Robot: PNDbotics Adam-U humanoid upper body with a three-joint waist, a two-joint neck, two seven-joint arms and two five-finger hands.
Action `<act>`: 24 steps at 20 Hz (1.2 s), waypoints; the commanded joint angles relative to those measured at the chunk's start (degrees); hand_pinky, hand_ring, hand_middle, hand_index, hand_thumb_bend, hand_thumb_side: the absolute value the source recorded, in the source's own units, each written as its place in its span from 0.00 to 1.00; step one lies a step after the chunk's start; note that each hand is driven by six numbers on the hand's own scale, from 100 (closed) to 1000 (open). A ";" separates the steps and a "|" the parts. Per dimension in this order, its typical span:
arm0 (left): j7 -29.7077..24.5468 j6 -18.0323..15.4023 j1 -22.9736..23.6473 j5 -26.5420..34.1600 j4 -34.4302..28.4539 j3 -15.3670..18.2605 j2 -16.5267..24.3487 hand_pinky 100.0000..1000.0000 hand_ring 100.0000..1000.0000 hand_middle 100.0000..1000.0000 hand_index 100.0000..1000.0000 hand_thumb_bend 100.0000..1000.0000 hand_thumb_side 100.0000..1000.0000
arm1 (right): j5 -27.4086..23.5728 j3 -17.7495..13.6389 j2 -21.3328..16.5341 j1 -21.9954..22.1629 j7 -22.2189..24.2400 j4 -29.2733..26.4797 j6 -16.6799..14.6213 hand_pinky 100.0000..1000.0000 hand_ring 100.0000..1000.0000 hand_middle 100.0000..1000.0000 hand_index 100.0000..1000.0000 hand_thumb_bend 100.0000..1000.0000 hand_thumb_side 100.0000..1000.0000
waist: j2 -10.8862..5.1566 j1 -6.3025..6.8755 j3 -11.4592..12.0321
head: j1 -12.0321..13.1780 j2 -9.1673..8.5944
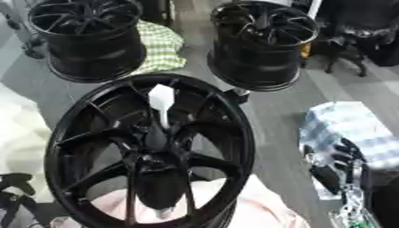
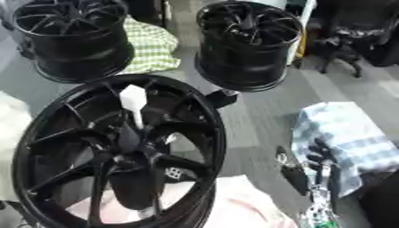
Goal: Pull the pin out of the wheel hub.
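The pin (image 1: 161, 101) stands in the near wheel hub (image 1: 148, 151), two wheels (image 1: 87, 38) (image 1: 261, 42) behind.

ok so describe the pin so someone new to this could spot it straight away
Find the big black wheel nearest the camera, in front of two smaller black wheels. A white pin stands up from its hub. It is the only white thing inside the black spokes.

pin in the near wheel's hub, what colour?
White pin, standing up from the black wheel; clearest in the left eye view.
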 commanded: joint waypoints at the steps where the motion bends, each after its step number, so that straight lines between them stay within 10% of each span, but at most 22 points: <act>1: -0.01 -0.59 -0.42 -0.22 -0.55 0.07 0.60 0.52 0.10 0.49 0.74 0.00 0.87 | -0.39 1.37 -0.06 -0.93 1.57 2.22 -1.72 0.68 0.68 0.69 0.84 0.42 0.13 | -0.19 0.30 -0.09 | -0.30 -0.66; 24: -0.01 -1.56 -0.11 0.01 -0.56 -0.25 0.83 0.52 0.08 0.49 0.74 0.00 0.87 | -1.53 1.89 1.14 -0.56 2.06 4.10 -4.15 0.68 0.66 0.67 0.81 0.41 0.12 | 0.01 0.62 -0.88 | 0.78 -0.89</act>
